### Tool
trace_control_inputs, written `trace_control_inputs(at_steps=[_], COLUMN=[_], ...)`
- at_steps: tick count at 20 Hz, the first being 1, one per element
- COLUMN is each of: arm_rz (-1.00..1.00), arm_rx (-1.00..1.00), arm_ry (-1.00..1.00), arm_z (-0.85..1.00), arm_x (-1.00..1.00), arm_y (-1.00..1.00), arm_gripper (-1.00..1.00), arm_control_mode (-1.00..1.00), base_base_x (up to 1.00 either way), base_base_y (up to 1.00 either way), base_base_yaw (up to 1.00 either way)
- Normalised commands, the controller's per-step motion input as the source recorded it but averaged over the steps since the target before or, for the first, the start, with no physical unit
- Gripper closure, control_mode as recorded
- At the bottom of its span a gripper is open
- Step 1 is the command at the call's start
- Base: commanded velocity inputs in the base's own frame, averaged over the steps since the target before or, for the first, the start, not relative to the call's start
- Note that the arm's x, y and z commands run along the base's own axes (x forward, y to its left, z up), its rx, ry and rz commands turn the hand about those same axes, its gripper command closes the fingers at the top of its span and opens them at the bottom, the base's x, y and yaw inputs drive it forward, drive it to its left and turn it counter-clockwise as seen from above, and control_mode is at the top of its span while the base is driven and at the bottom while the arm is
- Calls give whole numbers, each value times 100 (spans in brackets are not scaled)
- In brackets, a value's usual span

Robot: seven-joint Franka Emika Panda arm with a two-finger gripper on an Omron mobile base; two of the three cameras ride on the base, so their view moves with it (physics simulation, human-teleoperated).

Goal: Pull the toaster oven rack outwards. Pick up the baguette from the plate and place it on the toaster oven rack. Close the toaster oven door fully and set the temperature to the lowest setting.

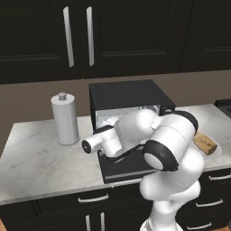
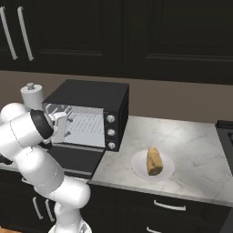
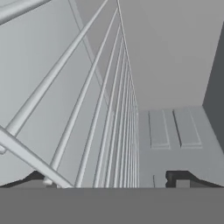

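Note:
The black toaster oven (image 2: 93, 98) stands on the counter with its toaster oven door (image 2: 75, 159) folded down flat in front. Inside lies the silver wire toaster oven rack (image 2: 86, 124). My gripper (image 2: 68, 127) is at the left of the oven mouth, open, its tips level with the rack's front edge. In the hand view my gripper (image 3: 109, 181) straddles the rack (image 3: 26, 155), whose bars run away into the cavity; nothing is clamped. The baguette (image 2: 154, 161) rests on the white plate (image 2: 136, 167), right of the oven. From the left I see the oven (image 1: 126, 92), the door (image 1: 124, 169) and the baguette (image 1: 205, 143).
A white cylindrical canister (image 1: 65, 119) stands left of the oven. Three silver knobs (image 2: 110, 132) sit in a column on the oven's front right. Dark wall cabinets (image 1: 79, 36) hang above and drawers (image 2: 168, 207) run below the counter edge. A stove edge (image 2: 225, 125) shows at far right.

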Motion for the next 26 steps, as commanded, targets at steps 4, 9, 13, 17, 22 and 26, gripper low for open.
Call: trace_control_inputs(at_steps=[4, 9, 13, 17, 22, 26], arm_rz=[0, 5, 8, 9, 6, 4], arm_rx=[0, 0, 1, 3, 10, 8], arm_ry=[3, 2, 1, 8, 22, 23], arm_z=[-35, -28, -21, -27, -20, -22], arm_x=[11, 25, 16, 0, -12, -37], arm_y=[0, 0, 0, 0, 3, 10], arm_gripper=[-100, 100, 100, 100, 100, 100], arm_control_mode=[-100, -100, -100, -100, -100, -100], base_base_x=[0, 0, 0, 0, 0, 0], base_base_y=[0, 0, 0, 0, 0, 0], base_base_yaw=[0, 0, 0, 0, 0, 0])
